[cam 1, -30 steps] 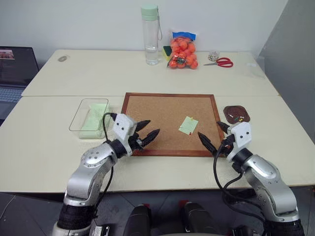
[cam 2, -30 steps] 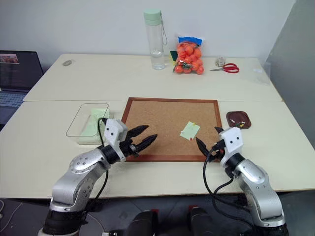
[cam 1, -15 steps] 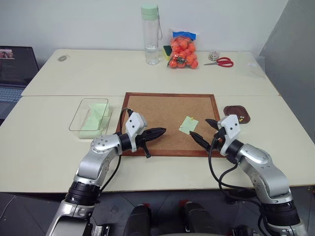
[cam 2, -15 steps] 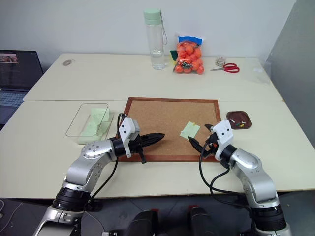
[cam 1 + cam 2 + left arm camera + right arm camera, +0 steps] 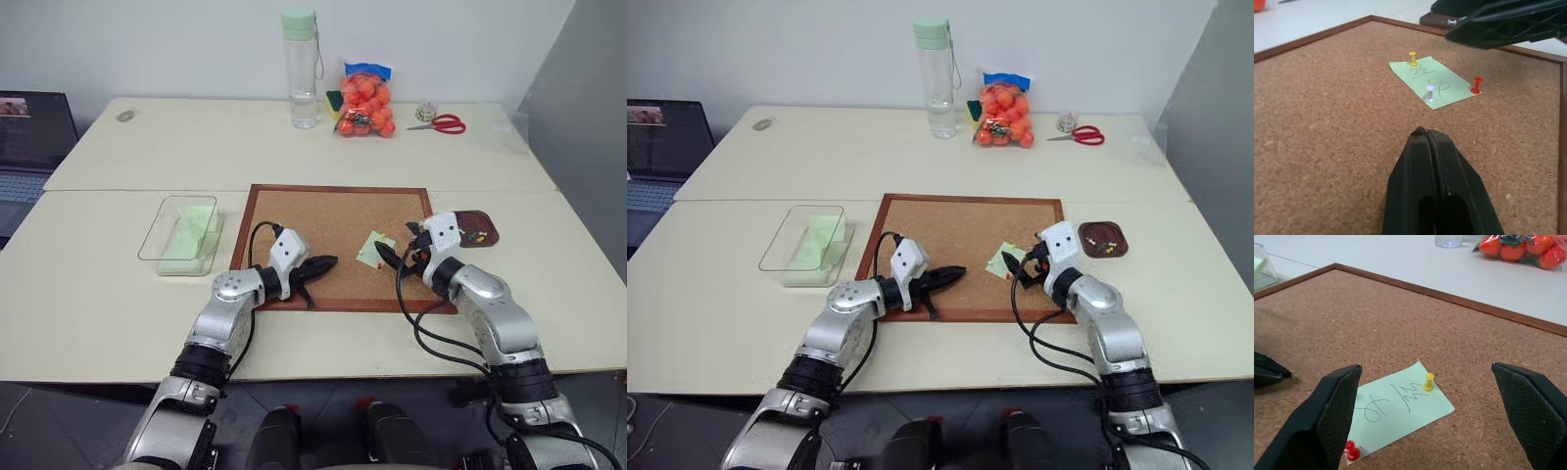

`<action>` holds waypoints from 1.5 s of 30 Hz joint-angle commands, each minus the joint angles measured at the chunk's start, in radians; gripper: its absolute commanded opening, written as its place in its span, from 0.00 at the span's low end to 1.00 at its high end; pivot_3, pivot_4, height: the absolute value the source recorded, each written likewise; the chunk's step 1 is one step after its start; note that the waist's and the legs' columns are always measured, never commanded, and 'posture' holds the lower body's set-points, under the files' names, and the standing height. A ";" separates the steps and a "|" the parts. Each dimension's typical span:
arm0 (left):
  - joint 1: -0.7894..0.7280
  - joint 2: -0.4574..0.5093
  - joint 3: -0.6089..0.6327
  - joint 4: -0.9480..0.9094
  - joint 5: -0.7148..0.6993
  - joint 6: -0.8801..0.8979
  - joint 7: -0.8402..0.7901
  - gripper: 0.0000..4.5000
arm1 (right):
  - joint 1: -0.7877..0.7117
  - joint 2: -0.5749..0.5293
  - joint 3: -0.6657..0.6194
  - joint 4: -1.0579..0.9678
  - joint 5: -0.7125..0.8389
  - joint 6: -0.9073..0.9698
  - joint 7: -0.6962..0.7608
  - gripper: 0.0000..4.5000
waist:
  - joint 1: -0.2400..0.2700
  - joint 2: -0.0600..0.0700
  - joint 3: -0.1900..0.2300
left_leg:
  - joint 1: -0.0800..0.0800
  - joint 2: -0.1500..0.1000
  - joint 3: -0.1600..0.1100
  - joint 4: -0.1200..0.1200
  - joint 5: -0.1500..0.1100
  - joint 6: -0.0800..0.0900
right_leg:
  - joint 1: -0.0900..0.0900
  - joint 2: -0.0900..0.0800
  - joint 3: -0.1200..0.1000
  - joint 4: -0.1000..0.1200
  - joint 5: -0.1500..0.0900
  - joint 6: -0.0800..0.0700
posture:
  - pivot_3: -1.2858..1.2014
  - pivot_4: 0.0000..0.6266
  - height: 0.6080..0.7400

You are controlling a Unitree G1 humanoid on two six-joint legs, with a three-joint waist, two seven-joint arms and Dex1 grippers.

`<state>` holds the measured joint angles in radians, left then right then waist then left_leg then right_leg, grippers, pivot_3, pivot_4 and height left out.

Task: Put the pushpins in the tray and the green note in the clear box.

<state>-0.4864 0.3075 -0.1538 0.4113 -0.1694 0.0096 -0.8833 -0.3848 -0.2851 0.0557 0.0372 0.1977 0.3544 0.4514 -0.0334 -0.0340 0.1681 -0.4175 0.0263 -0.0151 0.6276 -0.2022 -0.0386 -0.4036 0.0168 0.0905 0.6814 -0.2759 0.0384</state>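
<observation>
The desk [image 5: 118,294] carried everything, with the corkboard [image 5: 323,220] lying in the middle of it. To the robot's left of the board stood the clear box [image 5: 157,245], which already held pale green paper. To the right of the board sat the tray [image 5: 482,221], with a few pins already in it, though too small to count.

The green note [image 5: 1396,413] was pinned flat on the right part of the corkboard. Three pushpins held it: a yellow pushpin [image 5: 1428,382], a red pushpin [image 5: 1476,84] and a white pushpin [image 5: 1429,93].

The left hand [image 5: 1427,134] had its fingers pressed fully together, holding nothing, and pointed across the bare cork toward the note from a short way off. The right hand [image 5: 1435,382] stood spread wide, its fingers either side of the note's near edge and bracketing the yellow pushpin, touching neither.

By my reading the work was partway along: some pins and at least one sheet seemed delivered, while this note and its three pins remained. The yellow pushpin looked the likely next pick, and the note could go to the box only after all three came out.
</observation>
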 commanded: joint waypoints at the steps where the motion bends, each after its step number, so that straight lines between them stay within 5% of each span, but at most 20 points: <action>1: 0.003 -0.010 -0.027 0.107 0.048 -0.026 0.002 0.00 | -0.042 0.009 -0.003 0.032 -0.017 -0.045 -0.001 1.00 | 0.000 0.000 0.000 | 0.000 0.000 0.000 0.000 0.000 0.000 | 0.000 0.000 0.000 0.000 0.000 0.000 | 0.52 0.24 1.00; 7: 0.012 -0.013 -0.038 0.144 0.066 -0.055 0.001 0.00 | -0.076 0.021 0.005 0.102 -0.039 -0.061 0.006 1.00 | -0.001 0.007 -0.006 | 0.004 -0.001 0.000 0.001 0.000 0.000 | 0.006 0.000 0.001 -0.001 0.001 0.003 | 0.52 0.24 1.00; 10: 0.011 -0.013 -0.036 0.145 0.066 -0.056 0.001 0.00 | -0.089 0.028 0.004 0.142 -0.042 -0.061 0.008 0.91 | -0.002 0.009 -0.007 | 0.009 -0.001 0.001 0.001 0.000 0.000 | 0.010 0.000 0.001 -0.001 0.000 0.003 | 0.52 0.24 1.00; 30: 0.009 -0.016 -0.031 0.089 0.062 -0.019 -0.002 0.00 | -0.155 0.092 -0.010 0.310 -0.054 -0.106 0.025 0.02 | -0.004 0.009 -0.007 | 0.014 -0.001 0.001 -0.001 0.000 0.000 | 0.015 0.000 0.001 -0.002 0.000 0.002 | 0.52 0.24 1.00; 41: 0.001 -0.020 -0.029 0.086 0.062 -0.017 -0.002 0.00 | -0.148 0.105 -0.030 0.268 -0.026 -0.167 0.034 0.02 | -0.005 0.009 -0.007 | 0.014 -0.001 0.001 -0.001 0.000 0.000 | 0.015 0.000 0.001 -0.002 0.000 0.002 | 0.52 0.24 1.00; 45: -0.001 -0.019 -0.030 0.089 0.064 -0.019 -0.003 0.00 | -0.137 0.110 -0.045 0.241 -0.019 -0.186 0.024 0.22 | -0.005 0.009 -0.007 | 0.014 -0.001 0.000 -0.001 0.000 0.000 | 0.015 0.000 0.001 -0.002 0.000 0.002 | 0.52 0.24 1.00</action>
<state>-0.5029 0.2920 -0.1624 0.4775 -0.1307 -0.0270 -0.8848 -0.5217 -0.1764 0.0348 0.3241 0.1648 0.2016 0.4801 -0.0386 -0.0246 0.1610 -0.4031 0.0257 -0.0148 0.6265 -0.2024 -0.0382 -0.3886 0.0167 0.0916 0.6791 -0.2761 0.0404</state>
